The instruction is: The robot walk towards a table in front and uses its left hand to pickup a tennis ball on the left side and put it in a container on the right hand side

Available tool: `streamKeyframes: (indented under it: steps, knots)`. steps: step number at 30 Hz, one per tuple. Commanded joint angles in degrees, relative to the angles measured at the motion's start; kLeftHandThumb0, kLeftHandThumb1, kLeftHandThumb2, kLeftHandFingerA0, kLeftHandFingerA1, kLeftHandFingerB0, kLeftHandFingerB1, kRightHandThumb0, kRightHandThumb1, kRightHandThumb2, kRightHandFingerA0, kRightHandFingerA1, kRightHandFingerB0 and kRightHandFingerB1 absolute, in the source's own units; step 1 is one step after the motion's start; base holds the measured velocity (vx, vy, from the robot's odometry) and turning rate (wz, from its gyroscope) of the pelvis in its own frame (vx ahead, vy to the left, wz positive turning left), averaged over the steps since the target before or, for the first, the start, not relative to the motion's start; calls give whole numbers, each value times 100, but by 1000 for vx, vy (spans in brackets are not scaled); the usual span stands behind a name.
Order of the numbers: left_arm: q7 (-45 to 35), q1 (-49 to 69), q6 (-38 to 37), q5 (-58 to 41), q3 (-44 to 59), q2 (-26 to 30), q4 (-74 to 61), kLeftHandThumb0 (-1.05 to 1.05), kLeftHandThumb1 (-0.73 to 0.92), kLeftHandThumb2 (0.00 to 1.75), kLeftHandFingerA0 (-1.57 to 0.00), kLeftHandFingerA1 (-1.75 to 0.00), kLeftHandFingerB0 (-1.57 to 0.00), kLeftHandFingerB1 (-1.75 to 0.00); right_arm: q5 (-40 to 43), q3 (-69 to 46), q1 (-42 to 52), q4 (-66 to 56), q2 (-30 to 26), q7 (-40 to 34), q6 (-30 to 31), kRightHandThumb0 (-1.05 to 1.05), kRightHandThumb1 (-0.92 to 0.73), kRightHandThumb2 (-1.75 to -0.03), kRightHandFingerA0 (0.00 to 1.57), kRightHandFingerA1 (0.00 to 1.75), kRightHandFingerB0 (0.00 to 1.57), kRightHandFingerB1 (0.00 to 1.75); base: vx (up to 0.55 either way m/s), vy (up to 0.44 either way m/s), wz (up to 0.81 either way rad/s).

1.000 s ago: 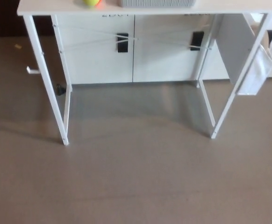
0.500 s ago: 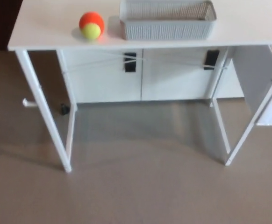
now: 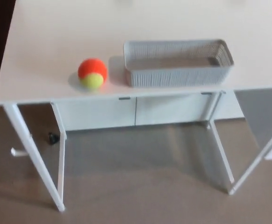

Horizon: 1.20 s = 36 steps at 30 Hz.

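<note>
The ball [image 3: 92, 73] sits near the bench [image 3: 47, 42] front edge, just left of the basket [image 3: 178, 77], handy for pickup; neither hand in view, state unknown.

I am in what looks like a plain office or lab room: a white table [image 3: 42, 42] on thin legs, low white cabinets [image 3: 98, 114] behind the table, smooth grey-brown floor [image 3: 140, 186] beneath it.
</note>
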Motion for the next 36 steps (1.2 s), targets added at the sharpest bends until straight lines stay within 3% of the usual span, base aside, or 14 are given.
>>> streamKeyframes:
  steps: [1,3,4,6,8,9,11,13,18,23,25,32,33,36]
  knots:
    - [105,-110,207,-300,218,-18,42,-28,70,60,-39,-65,-22,-38,-9,0,19,-156,-79,-32,162,-35,-64,-58,48,42,34,36,523,-78,-40]
    - [77,-177,245,-372,313,-34,67,-27,72,62,-44,-77,-20,-39,54,-20,-7,-140,-62,17,146,-34,-64,-59,47,43,33,36,423,-82,69]
    - [169,-239,244,-386,357,-47,122,-20,49,96,-55,-82,-13,-51,28,-3,-9,-148,-69,-2,120,-36,-64,-59,46,43,34,37,396,-80,27]
    - [315,-280,214,-356,388,-68,172,-23,68,59,-46,-82,-22,-37,-54,37,15,-183,-95,-60,105,-37,-64,-59,44,43,34,36,376,-69,1]
    - [313,-327,192,-308,367,-57,198,-21,49,95,-47,-75,-10,-50,-69,46,-80,-93,-108,-87,147,-38,-64,-59,45,42,34,36,309,-50,-6]
    - [311,-353,162,-281,347,-56,222,-28,68,63,-42,-63,-19,-37,-49,32,-134,-28,-109,-91,152,-36,-64,-59,47,43,34,37,284,3,-18]
    - [250,-305,162,-234,278,-60,179,-27,68,59,-43,-53,-19,-36,63,-34,-101,13,-80,-46,144,-34,-63,-58,49,43,34,36,255,90,-30]
    - [238,-284,248,-224,215,-95,4,-22,49,95,-27,-59,-10,-50,51,-33,-20,-161,-97,-46,127,-36,-65,-59,48,43,33,36,344,122,-37]
    - [293,-187,332,-123,23,-130,-292,-24,67,59,-41,-51,-23,-37,25,-53,7,-175,-73,-107,107,-37,-64,-59,49,43,34,36,384,206,-15]
    - [145,-236,221,-122,-130,-85,-326,-25,67,59,-41,-53,-20,-38,42,-73,-22,-238,-100,-88,142,-36,-65,-59,48,42,33,36,138,157,-3]
    - [68,-349,274,-200,-130,-68,-308,-23,48,94,-43,-70,-9,-50,115,-131,-177,-136,-80,-69,73,-32,-64,-59,50,44,33,37,44,104,10]
    - [280,-308,459,-88,-219,42,-427,-28,66,59,-47,-75,-21,-37,69,-109,-53,-423,-34,-69,232,-33,-65,-59,48,43,34,36,-8,-11,-8]
    - [305,-255,504,-49,-261,65,-514,-25,47,94,-57,-85,-11,-50,52,-109,-43,-441,-38,-86,262,-33,-65,-59,49,43,34,36,-104,-137,21]
    - [237,-19,787,-38,-361,156,-966,-22,46,93,-43,-69,-12,-50,58,-146,-92,-460,-102,-82,320,-34,-65,-59,49,43,34,36,-101,-115,-4]
